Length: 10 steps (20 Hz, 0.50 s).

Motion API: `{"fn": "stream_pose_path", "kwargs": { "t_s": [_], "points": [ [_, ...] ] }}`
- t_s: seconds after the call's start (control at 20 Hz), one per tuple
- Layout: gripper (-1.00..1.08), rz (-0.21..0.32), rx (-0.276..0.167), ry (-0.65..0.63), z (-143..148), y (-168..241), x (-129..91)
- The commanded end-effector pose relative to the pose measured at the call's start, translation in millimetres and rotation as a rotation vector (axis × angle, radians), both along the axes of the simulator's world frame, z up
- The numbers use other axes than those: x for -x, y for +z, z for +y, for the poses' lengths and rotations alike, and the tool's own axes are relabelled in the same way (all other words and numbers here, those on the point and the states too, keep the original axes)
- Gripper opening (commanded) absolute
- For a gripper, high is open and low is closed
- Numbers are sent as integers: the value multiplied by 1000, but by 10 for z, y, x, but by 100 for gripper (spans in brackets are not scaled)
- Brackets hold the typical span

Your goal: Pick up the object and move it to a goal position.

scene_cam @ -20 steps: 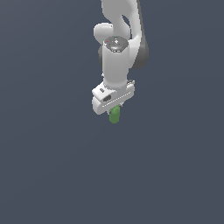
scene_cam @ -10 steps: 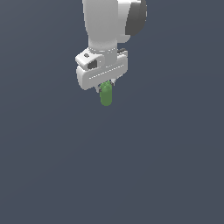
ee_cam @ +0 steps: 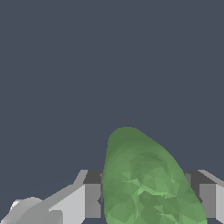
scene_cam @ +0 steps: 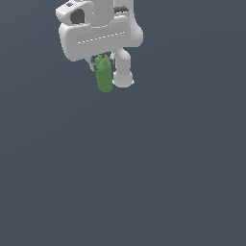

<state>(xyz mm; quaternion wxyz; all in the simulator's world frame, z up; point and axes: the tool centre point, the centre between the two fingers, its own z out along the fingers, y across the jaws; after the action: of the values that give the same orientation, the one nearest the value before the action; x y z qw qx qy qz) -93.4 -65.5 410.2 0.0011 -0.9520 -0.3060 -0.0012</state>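
The green object [scene_cam: 104, 75] is a small matte cylinder with a rounded lower end and a lumpy top. It hangs upright under the white gripper [scene_cam: 109, 77] near the top of the exterior view, left of centre. The gripper is shut on it, with a small fingertip showing on each side of its top; the large white piece beside it on the exterior view's right is part of the arm. In the wrist view the object [ee_cam: 142, 181] fills the space between the two grey pads [ee_cam: 92, 199], pointing away from the camera. It is held well above the plain dark surface.
Only a uniform dark grey-blue surface [scene_cam: 144, 182] shows below and around the gripper. No other object, edge or goal marker is in view.
The arm has risen and moved toward the exterior view's left with the green object in its grip, and looks larger in the picture. The gripper has turned so its broad face shows.
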Motion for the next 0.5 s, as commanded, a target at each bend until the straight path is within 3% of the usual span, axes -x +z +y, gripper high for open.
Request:
{"fn": "stream_pose_path", "kwargs": {
  "t_s": [0.0, 0.45],
  "points": [
    [-100, 1, 0, 0, -95, 261, 58],
    [-100, 1, 2, -1, -347, 939, 171]
  ]
}}
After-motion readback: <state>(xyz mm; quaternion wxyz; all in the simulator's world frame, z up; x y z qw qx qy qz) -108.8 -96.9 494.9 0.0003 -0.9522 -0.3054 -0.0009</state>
